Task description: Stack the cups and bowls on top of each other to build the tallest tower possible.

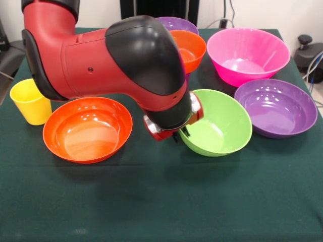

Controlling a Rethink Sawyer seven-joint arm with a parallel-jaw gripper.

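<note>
Bowls sit open side up on the green cloth [161, 201]: nearest, a wide orange bowl [87, 129] and a green bowl [218, 122], with the gripper [176, 132] at the green one's rim, its fingers hidden, so I cannot tell their state. A yellow cup [29, 101] stands left, a purple bowl [276, 107] right; behind, a small orange bowl [191, 48] on a purple cup and a pink bowl [248, 54].

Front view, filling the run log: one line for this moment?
arm low over table | tool at green bowl rim, state unclear | small orange bowl on purple cup, other bowls unstacked | yellow cup upright

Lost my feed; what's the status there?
Claw at green bowl rim, state unclear. Small orange bowl stands on a purple cup; other bowls lie apart. Arm hides table's middle.
</note>
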